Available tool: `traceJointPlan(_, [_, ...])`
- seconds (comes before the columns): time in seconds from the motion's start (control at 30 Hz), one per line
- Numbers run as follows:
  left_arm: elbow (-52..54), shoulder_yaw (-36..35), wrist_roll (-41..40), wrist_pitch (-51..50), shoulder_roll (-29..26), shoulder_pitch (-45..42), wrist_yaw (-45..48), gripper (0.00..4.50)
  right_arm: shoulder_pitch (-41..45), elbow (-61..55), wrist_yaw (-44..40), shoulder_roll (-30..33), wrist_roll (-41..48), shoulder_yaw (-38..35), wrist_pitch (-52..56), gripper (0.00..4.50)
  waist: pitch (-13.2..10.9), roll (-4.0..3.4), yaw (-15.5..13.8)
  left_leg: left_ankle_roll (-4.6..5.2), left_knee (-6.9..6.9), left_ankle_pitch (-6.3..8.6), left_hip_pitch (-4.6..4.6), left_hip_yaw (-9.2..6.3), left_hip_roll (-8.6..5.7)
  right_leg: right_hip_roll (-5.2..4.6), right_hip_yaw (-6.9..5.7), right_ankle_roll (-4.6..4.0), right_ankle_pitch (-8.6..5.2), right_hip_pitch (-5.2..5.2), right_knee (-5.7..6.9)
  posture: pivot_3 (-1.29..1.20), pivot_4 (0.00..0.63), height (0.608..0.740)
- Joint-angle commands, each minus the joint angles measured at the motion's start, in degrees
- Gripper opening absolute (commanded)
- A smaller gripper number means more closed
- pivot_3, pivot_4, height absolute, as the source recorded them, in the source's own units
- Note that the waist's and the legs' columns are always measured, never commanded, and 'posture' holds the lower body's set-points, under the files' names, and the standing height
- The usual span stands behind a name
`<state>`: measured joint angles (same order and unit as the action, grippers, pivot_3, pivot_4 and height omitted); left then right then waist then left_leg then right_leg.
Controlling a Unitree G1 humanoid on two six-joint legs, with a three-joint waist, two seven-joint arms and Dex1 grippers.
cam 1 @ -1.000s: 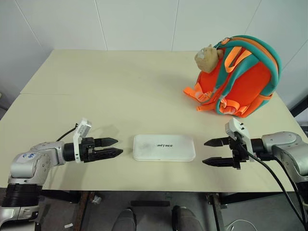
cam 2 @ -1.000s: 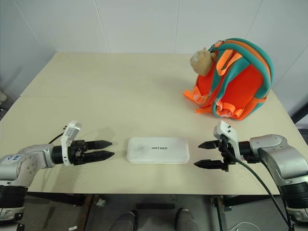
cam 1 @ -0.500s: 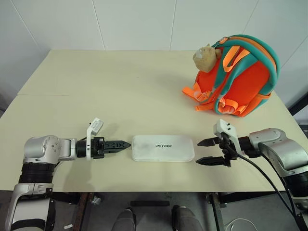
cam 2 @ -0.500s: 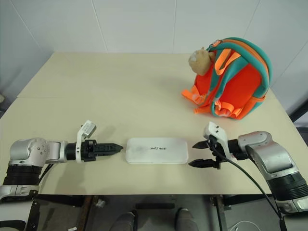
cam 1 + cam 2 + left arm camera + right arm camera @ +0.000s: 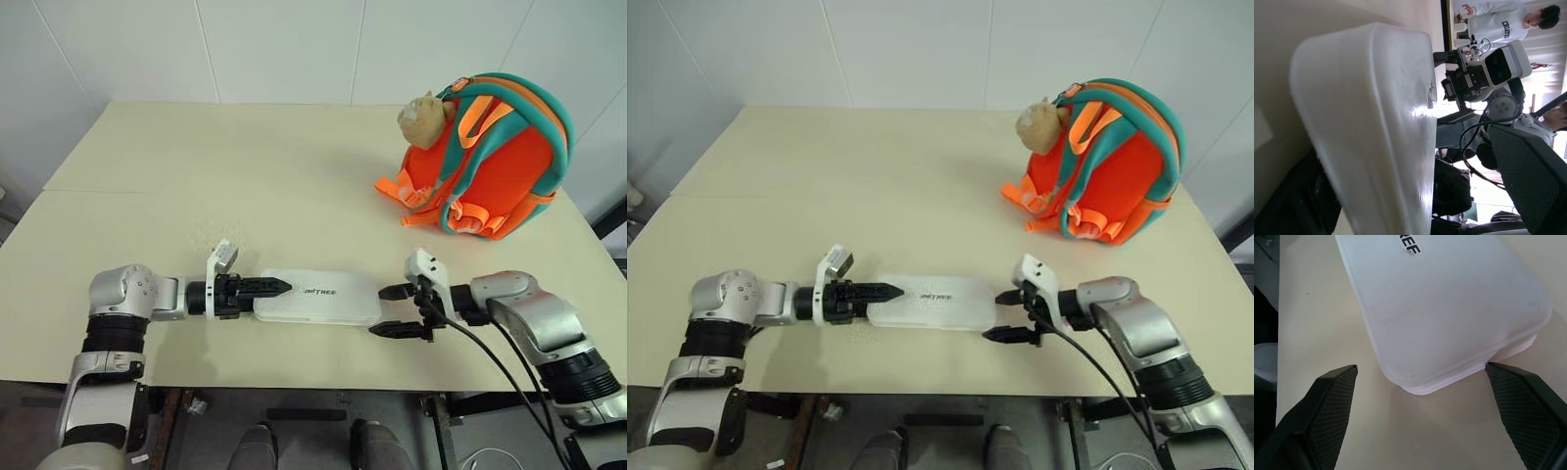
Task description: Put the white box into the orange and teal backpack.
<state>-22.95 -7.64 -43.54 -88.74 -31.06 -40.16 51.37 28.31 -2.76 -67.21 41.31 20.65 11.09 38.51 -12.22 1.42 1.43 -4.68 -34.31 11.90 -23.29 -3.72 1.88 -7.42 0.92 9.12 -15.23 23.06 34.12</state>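
Note:
The white box (image 5: 323,297) lies flat near the table's front edge, dark lettering on its lid. My left gripper (image 5: 279,286) is open, turned on edge, its fingers astride the box's left end; in the left wrist view the box (image 5: 1376,122) fills the gap beside one finger (image 5: 1528,176). My right gripper (image 5: 378,311) is open at the box's right end, one fingertip at the middle of that end, the other just off the front corner. The orange and teal backpack (image 5: 490,166) stands upright at the back right, apart from both grippers.
A tan plush toy (image 5: 421,113) hangs at the backpack's top left. Orange webbing straps (image 5: 402,196) trail onto the cream table (image 5: 245,186) towards the box. A person in a white top (image 5: 1498,24) shows beyond the table.
Both grippers have closed in on the box from its two ends. The left gripper has rolled onto its edge and now reaches over the box's left end.

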Motion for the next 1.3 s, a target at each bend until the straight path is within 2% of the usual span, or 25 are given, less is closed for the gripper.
traceJointPlan(0.03, [-0.21,-0.55,-0.69,-1.7,0.35,-0.29,-0.59,4.5,0.45,-1.25,0.19,0.1,-0.08,-0.63,-1.26,4.43,0.0,0.0,0.02,0.0,0.0,0.0,0.0,0.0,0.0,0.0,0.0,0.0,0.0,0.0,0.0,0.0,0.15,0.74])
traceJointPlan(0.17, [-3.32,-3.64,-0.74,-3.58,1.4,-1.28,-2.82,4.5,-0.85,-1.12,-0.22,1.2,-0.9,-0.88,-3.1,4.43,0.0,0.0,0.03,0.0,0.01,0.0,0.0,0.0,0.0,0.0,0.0,0.0,0.0,0.0,0.0,0.0,0.15,0.74])
traceJointPlan(0.37, [-4.36,-2.32,-3.97,-3.76,1.36,-1.06,-3.32,4.5,-3.62,0.38,0.03,2.67,-2.68,-1.72,-7.41,4.43,0.0,0.0,0.03,-0.01,0.01,0.0,0.01,0.0,0.0,0.0,-0.01,0.0,0.0,-0.01,-0.01,0.0,0.15,0.74])
traceJointPlan(0.7, [-6.04,-1.39,-4.36,-3.76,2.03,-2.49,-4.14,1.31,-6.6,-3.27,2.62,1.53,0.09,-4.6,-7.09,4.5,0.0,0.01,0.01,-0.02,0.0,0.0,0.03,-0.01,0.0,0.0,-0.01,0.01,0.01,-0.04,-0.01,0.0,0.15,0.74])
traceJointPlan(0.8, [-4.34,-0.73,-4.08,-3.76,2.08,-2.25,-3.61,1.25,-7.46,-4.73,4.88,0.81,1.7,-7.3,-5.89,4.5,0.0,0.01,0.0,-0.02,0.0,0.0,0.03,0.0,0.0,0.0,-0.01,0.01,0.01,-0.04,-0.03,0.0,0.15,0.74])
traceJointPlan(1.07, [-0.6,-6.12,-4.37,-1.97,-1.82,-0.97,-4.0,1.25,-11.34,-7.27,17.58,0.92,5.82,-25.02,-2.03,4.5,0.0,0.01,-0.09,-0.01,0.02,0.0,0.01,-0.01,-0.01,-0.02,-0.02,0.01,0.01,-0.04,-0.08,0.0,0.15,0.74])
traceJointPlan(1.17, [1.27,-8.15,-4.14,-0.04,-4.65,1.65,-3.97,1.25,-7.99,-3.44,23.85,2.12,4.66,-32.06,-2.67,4.5,0.0,0.01,0.33,-0.02,0.07,0.0,0.02,-0.01,-0.01,-0.02,-0.01,-0.01,0.0,-0.03,-0.08,0.0,0.15,0.74])
traceJointPlan(1.3, [2.4,-8.66,-3.66,2.39,-5.07,3.5,-4.08,1.25,1.19,5.71,29.73,0.75,2.07,-31.86,-5.7,4.5,0.0,0.01,0.39,0.0,0.08,-0.01,0.08,0.04,0.0,-0.02,0.01,-0.08,0.02,-0.02,-0.11,0.0,0.15,0.74])
